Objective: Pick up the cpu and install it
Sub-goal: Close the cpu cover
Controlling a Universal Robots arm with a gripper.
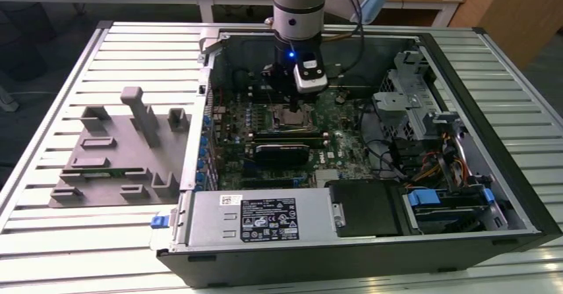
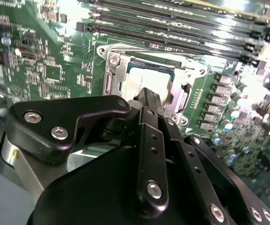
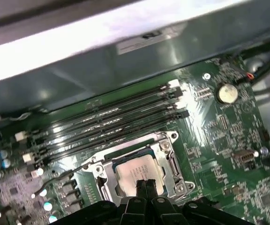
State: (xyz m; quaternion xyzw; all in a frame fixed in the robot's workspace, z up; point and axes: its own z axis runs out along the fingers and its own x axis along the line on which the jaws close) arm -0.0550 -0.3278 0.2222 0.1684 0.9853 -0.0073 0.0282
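Here hand, pinched closed, above cpu.

A pale slatted metal table carries an open computer case lying directly beneath the fingers, and a grey moulded fixture well off toward the exterior view's left of them

in the exterior view the open computer case on the slatted table is seen from high up and a good way off. it is looked down on and across, with the arm near the middle. both wrist cameras are carried on the arm and are held very near the green board, pointed down past the gripper. the metal socket is shared by both wrist views, from two angles, and is seen small in the exterior view.
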